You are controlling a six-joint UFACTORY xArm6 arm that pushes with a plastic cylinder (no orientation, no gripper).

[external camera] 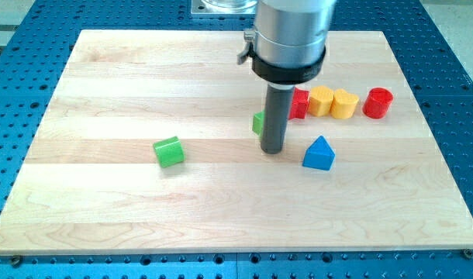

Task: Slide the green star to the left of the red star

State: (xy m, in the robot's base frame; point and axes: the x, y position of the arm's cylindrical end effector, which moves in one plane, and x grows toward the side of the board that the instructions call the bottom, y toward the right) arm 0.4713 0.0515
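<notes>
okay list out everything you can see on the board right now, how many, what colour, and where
green block: 1, green, left of centre, alone; shape unclear
green piece: 1, green, centre, mostly hidden behind the rod; shape cannot be told
red block: 1, red, just right of the rod, partly hidden
yellow blocks: 2, yellow, side by side, right of the red block
red cylinder: 1, red, right end of that row
blue block: 1, blue, pointed top, right of my tip
wooden board: 1, light wood
my tip: 1, dark rod, centre, in front of the green piece
</notes>
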